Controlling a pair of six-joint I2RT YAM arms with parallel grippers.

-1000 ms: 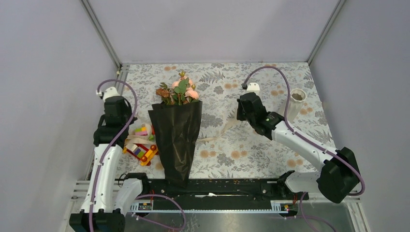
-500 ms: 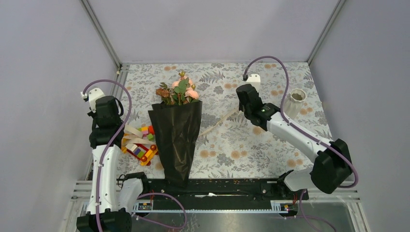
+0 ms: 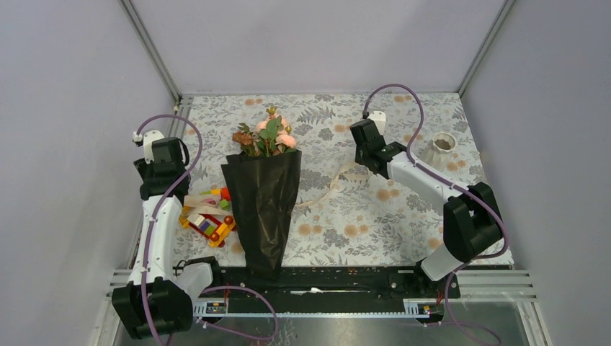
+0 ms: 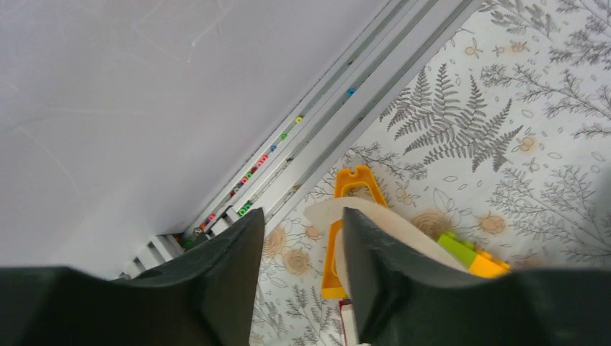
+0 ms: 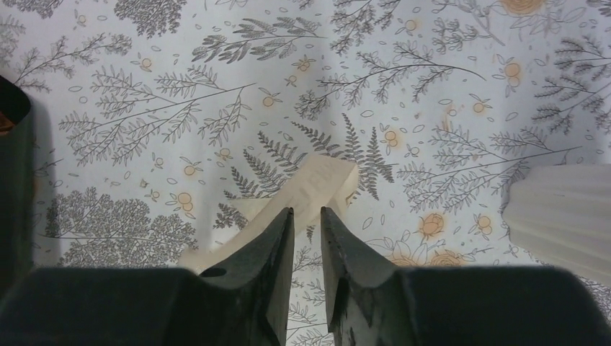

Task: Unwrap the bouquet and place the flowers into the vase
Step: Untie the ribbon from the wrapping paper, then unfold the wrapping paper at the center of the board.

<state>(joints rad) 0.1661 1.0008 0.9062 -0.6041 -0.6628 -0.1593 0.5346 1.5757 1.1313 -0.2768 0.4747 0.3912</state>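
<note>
The bouquet (image 3: 263,205), a black paper cone, lies left of mid-table with the flowers (image 3: 268,137) at its far mouth. A cream ribbon (image 3: 328,189) trails loose from it to the right, and its curled end (image 5: 320,184) rests on the cloth just beyond my right gripper (image 5: 306,210), whose jaws stand slightly apart with nothing between them. The ribbon's other end (image 4: 407,229) drapes over the toy-block car (image 3: 209,220). My left gripper (image 4: 302,216) hovers open above it, the strip passing behind one finger. The white ribbed vase (image 3: 441,147) stands at the far right.
The toy car's yellow piece (image 4: 337,245) lies under the left gripper, close to the aluminium rail (image 4: 317,137) and the left wall. In the right wrist view the vase (image 5: 562,216) is at the right edge and the black wrap (image 5: 14,180) at the left.
Both grippers have gone from shut to open and let go of the ribbon. The right-hand strip, taut a moment ago, now lies slack on the cloth. The right arm swung farther back.
</note>
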